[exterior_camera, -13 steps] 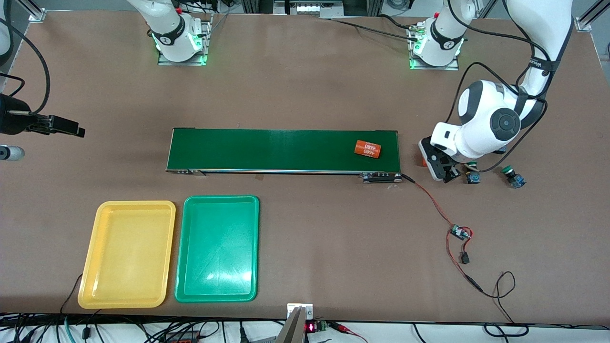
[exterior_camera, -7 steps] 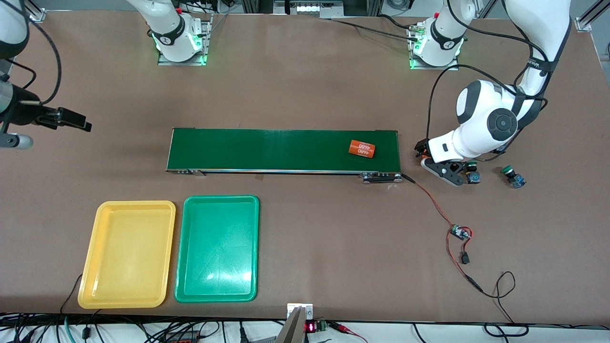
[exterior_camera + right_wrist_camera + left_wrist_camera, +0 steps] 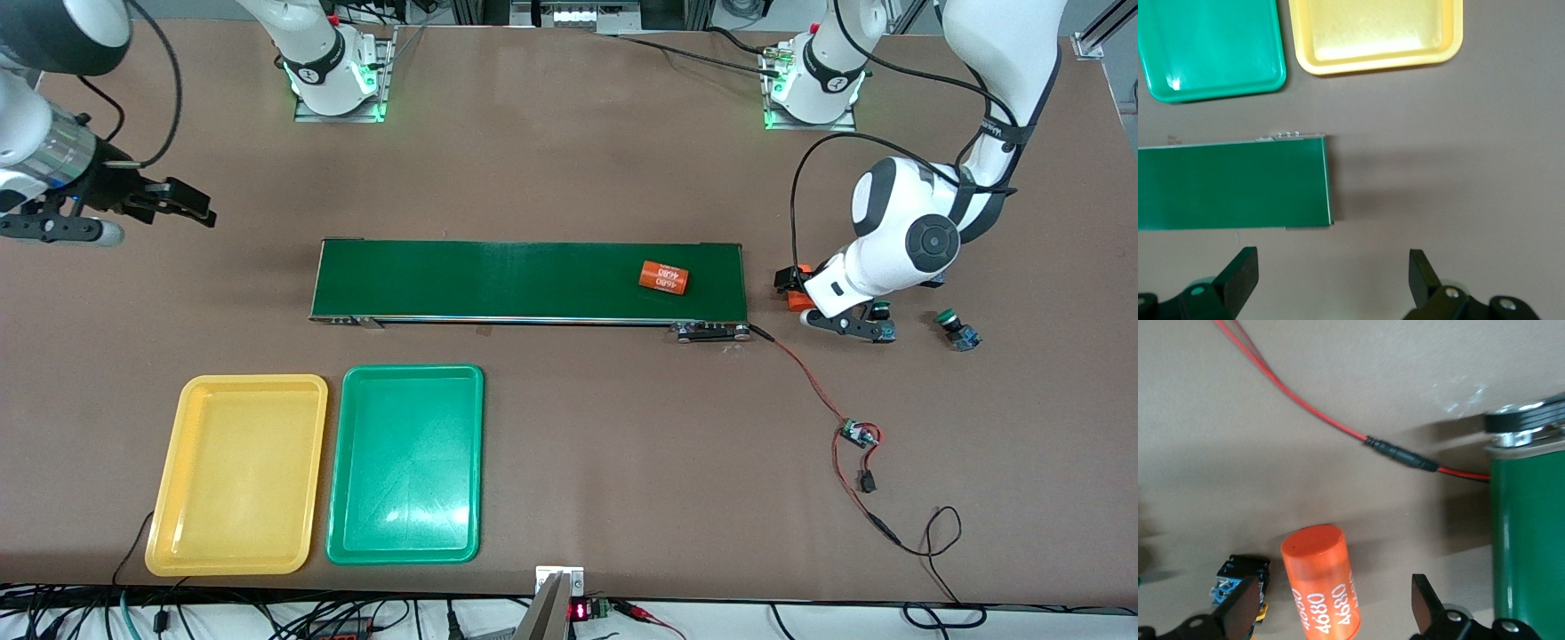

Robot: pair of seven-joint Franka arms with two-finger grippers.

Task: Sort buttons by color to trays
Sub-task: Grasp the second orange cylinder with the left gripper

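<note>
My left wrist housing covers most of the orange cylinder [image 3: 797,289] off the belt's end; only a sliver shows at 9 o'clock of it. The green button [image 3: 882,321] beside it is half under my finger. In my left wrist view the cylinder's lower end is cut off, as is the button body [image 3: 1241,581]. My right arm [image 3: 40,133] runs out of frame.

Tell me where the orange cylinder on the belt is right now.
In the front view the orange cylinder lies on its side on the conveyor belt, near the belt's end toward the left arm's end of the table.
</note>
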